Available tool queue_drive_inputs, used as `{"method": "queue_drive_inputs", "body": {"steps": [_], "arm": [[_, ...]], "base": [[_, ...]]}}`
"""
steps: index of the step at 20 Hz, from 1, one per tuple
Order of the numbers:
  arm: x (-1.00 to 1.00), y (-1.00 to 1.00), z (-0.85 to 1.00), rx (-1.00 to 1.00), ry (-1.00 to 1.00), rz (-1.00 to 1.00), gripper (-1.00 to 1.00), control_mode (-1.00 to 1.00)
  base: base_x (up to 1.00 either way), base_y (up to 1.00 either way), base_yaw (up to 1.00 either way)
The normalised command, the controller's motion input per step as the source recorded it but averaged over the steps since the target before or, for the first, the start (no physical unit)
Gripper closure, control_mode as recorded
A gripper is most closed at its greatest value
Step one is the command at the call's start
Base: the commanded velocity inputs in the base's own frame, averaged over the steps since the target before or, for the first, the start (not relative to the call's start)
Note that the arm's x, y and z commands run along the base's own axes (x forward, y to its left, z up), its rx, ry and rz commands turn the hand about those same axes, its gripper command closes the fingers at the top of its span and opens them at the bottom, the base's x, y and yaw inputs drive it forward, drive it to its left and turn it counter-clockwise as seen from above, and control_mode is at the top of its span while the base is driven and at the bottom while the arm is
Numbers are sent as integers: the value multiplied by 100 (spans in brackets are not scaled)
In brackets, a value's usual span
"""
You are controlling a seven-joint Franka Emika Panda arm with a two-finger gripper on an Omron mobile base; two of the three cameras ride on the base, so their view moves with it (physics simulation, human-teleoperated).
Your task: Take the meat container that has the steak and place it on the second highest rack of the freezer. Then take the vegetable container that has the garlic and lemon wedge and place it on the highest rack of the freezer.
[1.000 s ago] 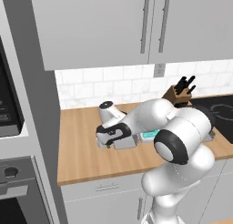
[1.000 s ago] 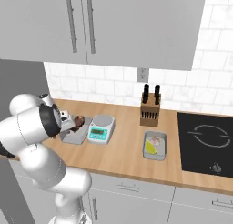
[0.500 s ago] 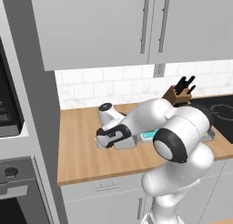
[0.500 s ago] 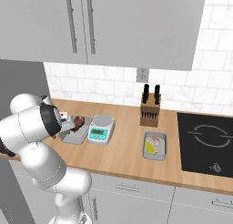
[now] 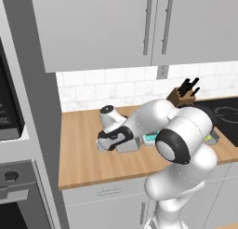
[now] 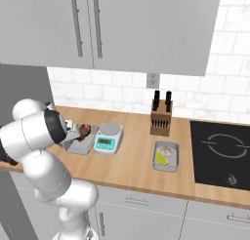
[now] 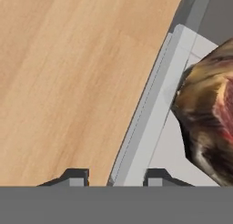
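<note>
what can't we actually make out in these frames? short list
- Meat container: right base view, part of the left side hidden behind the arm's hand and wrist; left base view, the hand covers most of it.
- Steak: hand view, cut off by the right edge.
- Claw grip: hand view shows one tip on each side of the container's rim, but contact cannot be told.
- Garlic in the vegetable container: too small for detail.
- Freezer racks: outside the frames.

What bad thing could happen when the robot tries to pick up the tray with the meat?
The gripper straddles only the thin side wall of the meat tray, so the tray might slip or tip when lifted. The steak sits loose and could slide out if it tilts. The kitchen scale stands right beside the tray, so a sideways swing might bump it.
</note>
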Motion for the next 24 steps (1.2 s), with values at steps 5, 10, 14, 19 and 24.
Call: {"method": "queue_drive_inputs", "body": {"steps": [5,10,14,19,24], "arm": [[1,0,-44,1,14,4,100,-100],[0,0,-11,0,-4,2,100,-100],[-15,2,24,-7,-21,2,100,-100],[-16,0,52,-13,-2,2,100,-100],[-11,0,68,-8,3,2,100,-100]], "base": [[0,0,0],[0,0,0],[0,0,0],[0,0,0],[0,0,0]]}}
